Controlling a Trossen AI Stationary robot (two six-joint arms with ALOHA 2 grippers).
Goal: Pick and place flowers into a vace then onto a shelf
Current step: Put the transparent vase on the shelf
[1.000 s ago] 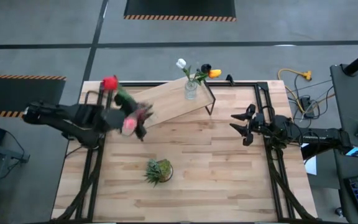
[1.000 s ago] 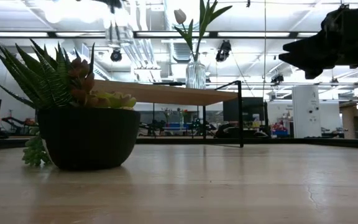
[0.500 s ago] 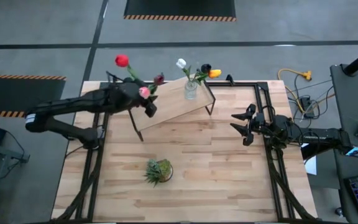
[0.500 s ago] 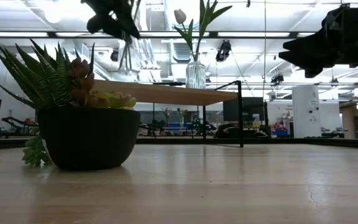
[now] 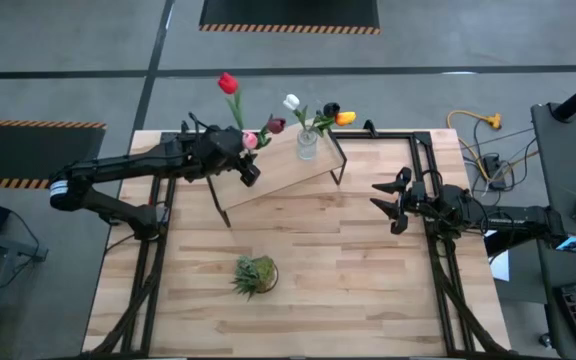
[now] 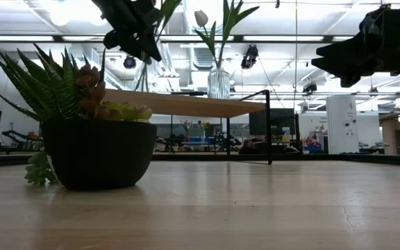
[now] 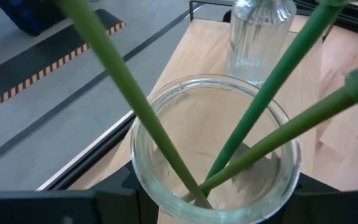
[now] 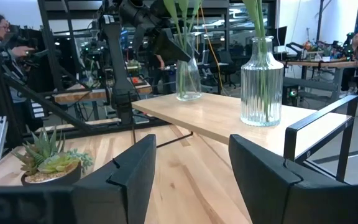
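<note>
Since your left gripper (image 5: 236,163) grips the vase (image 7: 216,146) upright over the shelf (image 5: 278,165), its flowers (image 5: 230,88) stay in; your right gripper (image 5: 388,203), at three o'clock, waits half-open, empty.

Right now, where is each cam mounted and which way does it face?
High: above the table, straight down; left arm and right arm show.
Low: tabletop height, level across past the succulent; arms hang in from above.
Left wrist: on left arm, down into the held vase; own jaws clamp its sides.
Right wrist: on right arm, toward the shelf; own open jaws in front.
Shared: ribbed vase shows in all four.
</note>
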